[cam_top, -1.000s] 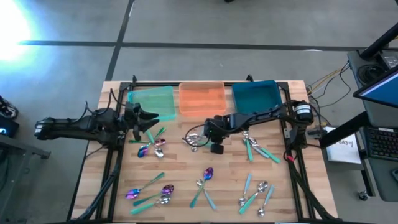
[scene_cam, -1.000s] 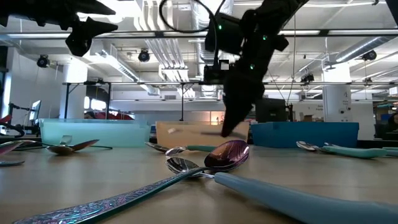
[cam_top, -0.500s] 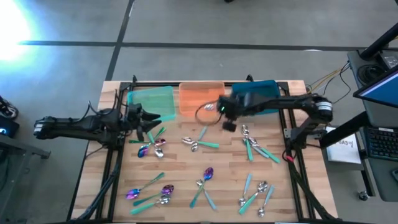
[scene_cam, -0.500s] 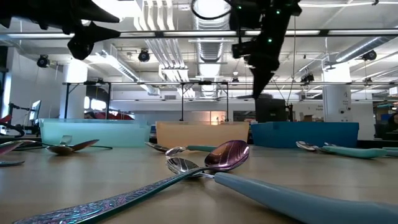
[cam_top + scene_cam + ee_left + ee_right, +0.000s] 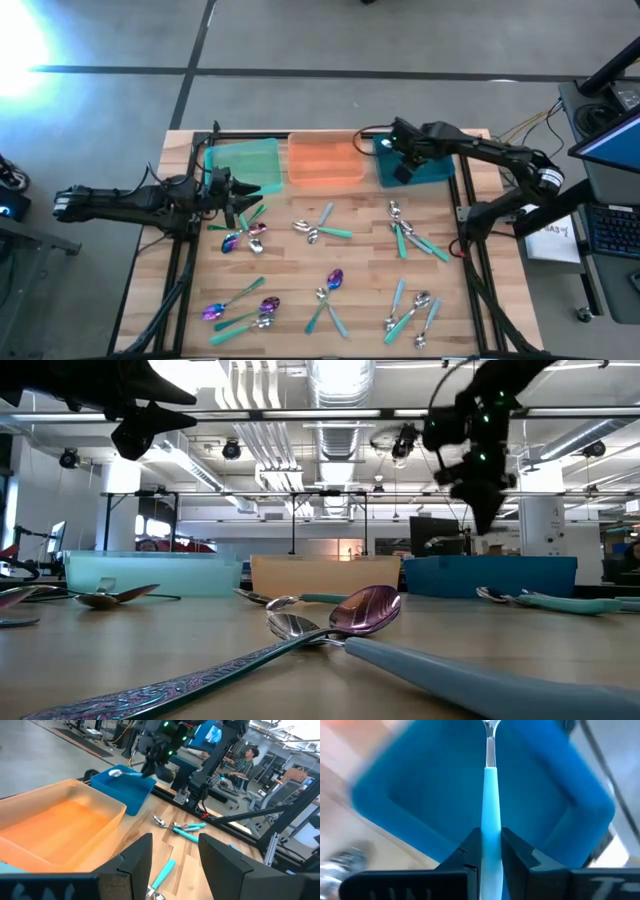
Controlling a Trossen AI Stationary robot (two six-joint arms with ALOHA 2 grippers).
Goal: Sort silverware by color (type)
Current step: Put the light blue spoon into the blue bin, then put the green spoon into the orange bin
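Note:
My right gripper (image 5: pixel 390 146) hangs above the blue tray (image 5: pixel 428 160), shut on a spoon with a silver head and a teal handle (image 5: pixel 490 795). The left wrist view shows that spoon's head (image 5: pixel 116 771) over the tray. My left gripper (image 5: pixel 243 190) is open and hovers by the green tray (image 5: pixel 243 162), touching nothing. Several spoons lie flat on the table in small heaps: purple-headed and silver ones (image 5: pixel 245 236), a pair (image 5: pixel 320 230), teal-handled ones (image 5: pixel 408 236), and more along the near side (image 5: pixel 330 290). My right gripper pinches the spoon's teal handle (image 5: pixel 489 832) between its two fingers. The spoon runs on straight ahead of the fingertips, its silver head (image 5: pixel 491 725) farthest out. It is lifted clear, roughly level, over the blue tray.
The orange tray (image 5: pixel 325 162) stands between the green and blue trays along the far edge. A black frame (image 5: pixel 465 215) runs round the table. Bare wood lies between the spoon heaps. In the low view a purple-headed spoon (image 5: pixel 362 610) lies close to the camera.
My right gripper has risen from the spoon pair at the table's middle, carrying the teal-handled spoon up and toward the far right, past the orange tray to above the blue tray. The spoon is lifted clear of the table.

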